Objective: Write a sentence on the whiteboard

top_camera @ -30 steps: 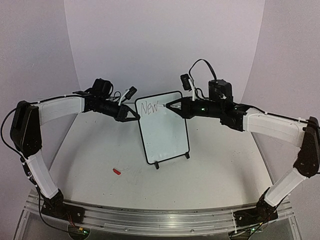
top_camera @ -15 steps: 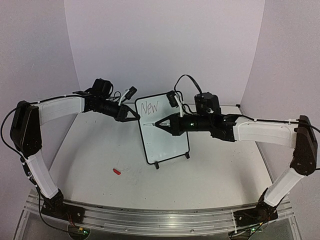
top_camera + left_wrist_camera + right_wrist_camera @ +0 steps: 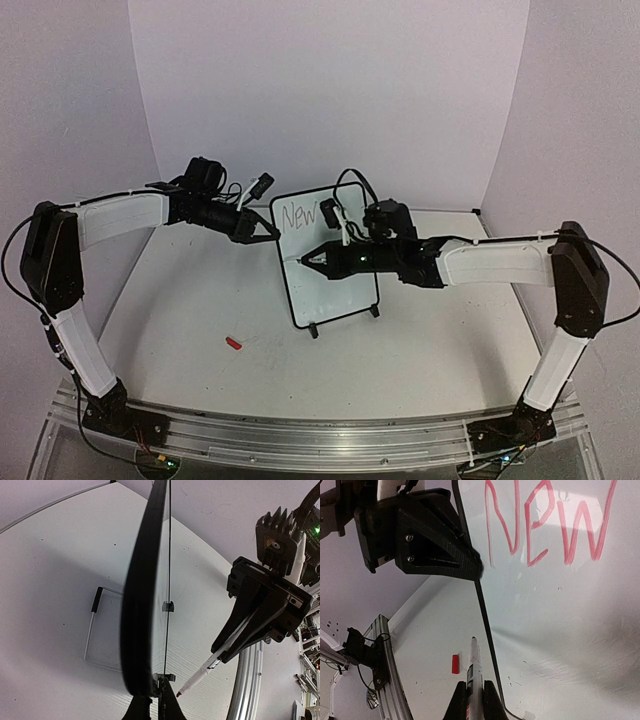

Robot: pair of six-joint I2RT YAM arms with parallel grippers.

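Note:
The whiteboard (image 3: 335, 270) stands upright on its feet at mid-table. Of the sentence, the word "New" (image 3: 299, 213) runs along its top; it shows red in the right wrist view (image 3: 545, 525). My left gripper (image 3: 272, 232) is shut on the board's upper left frame edge (image 3: 142, 580), its fingertips (image 3: 172, 710) pinching it. My right gripper (image 3: 318, 258) is shut on a white marker (image 3: 475, 665). The marker (image 3: 200, 676) points left, with its tip just below "New" at the board's left edge, very close to the surface; contact is unclear.
A small red marker cap (image 3: 234, 343) lies on the table left of and in front of the board, also visible as the cap (image 3: 455, 664) beside the marker. An aluminium rail (image 3: 320, 435) runs along the near table edge.
My right arm has swept the marker from the right end of "New" down and left to the board's left edge. The left arm and the board have stayed still.

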